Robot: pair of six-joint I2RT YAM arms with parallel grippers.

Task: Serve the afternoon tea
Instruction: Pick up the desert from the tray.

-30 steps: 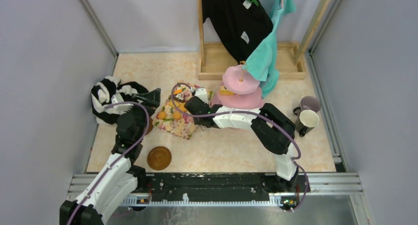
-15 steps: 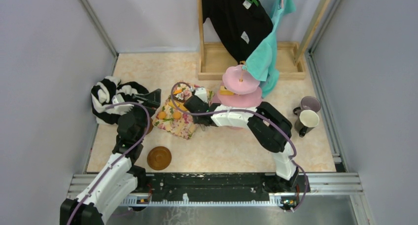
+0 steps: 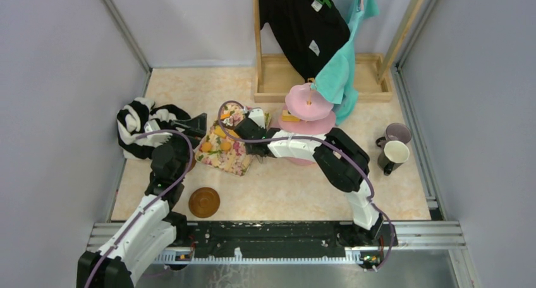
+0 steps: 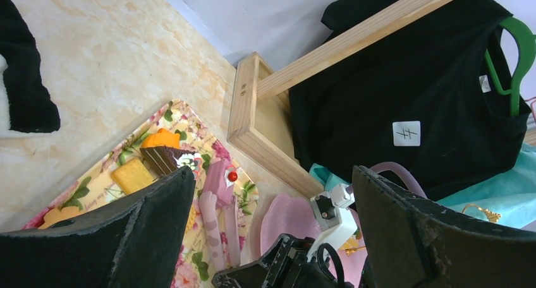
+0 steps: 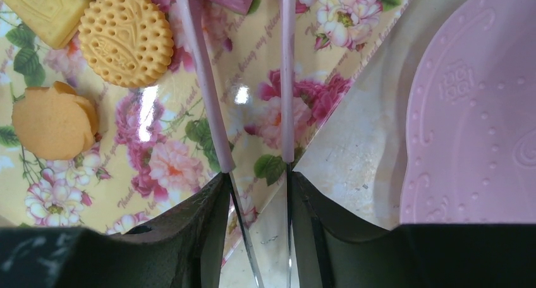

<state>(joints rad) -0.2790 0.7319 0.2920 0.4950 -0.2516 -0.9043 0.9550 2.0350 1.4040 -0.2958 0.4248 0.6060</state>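
The pink three-tier cake stand stands mid-table, with a yellow pastry on a tier. My right gripper is shut on pink tongs and reaches over the floral tray. The tong tips are at a pink cake slice with a cherry. On the tray lie a round biscuit, an orange pastry, a yellow biscuit and a brown cake slice. My left gripper is open and empty left of the tray. The lilac mug and cream mug stand far right. A brown saucer lies near front.
A wooden rack at the back carries a black garment and a teal one that hangs over the stand. The striped garment lies at far left. Grey walls close in both sides.
My right arm has moved only slightly left and farther back, keeping the tongs over the tray. The left arm has barely moved.
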